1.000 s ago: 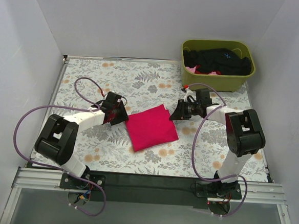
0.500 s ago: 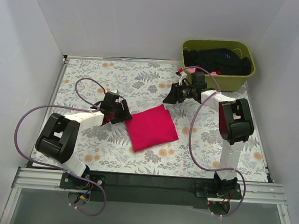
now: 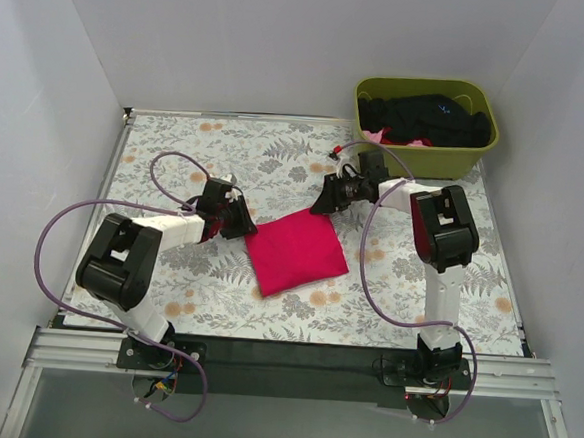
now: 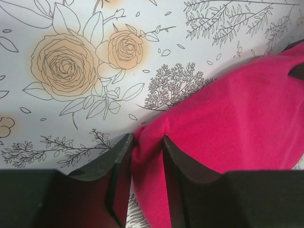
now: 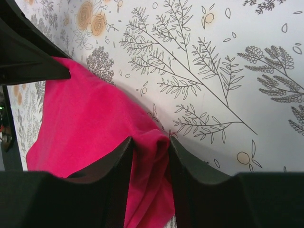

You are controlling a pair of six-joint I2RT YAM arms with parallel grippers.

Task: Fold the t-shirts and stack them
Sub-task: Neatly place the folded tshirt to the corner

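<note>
A folded crimson-red t-shirt [image 3: 296, 250] lies as a small rectangle mid-table. My left gripper [image 3: 240, 218] is at its left back corner, closing on a pinch of the red cloth [image 4: 148, 147]. My right gripper [image 3: 324, 199] is at its far back corner, closing on a bunched fold of the same shirt [image 5: 151, 152]. Both corners look slightly raised off the table. Black t-shirts [image 3: 429, 116] lie heaped in the green bin [image 3: 422, 158] at the back right.
The table carries a floral-print cover [image 3: 276, 158]. White walls enclose the left, back and right. Purple cables loop beside both arms [image 3: 368, 274]. A bit of pink cloth [image 3: 376, 135] shows in the bin.
My right gripper swung from right of the shirt out toward the back, then came in onto the shirt's far corner and is closing on it. My left gripper edged right onto the left corner.
</note>
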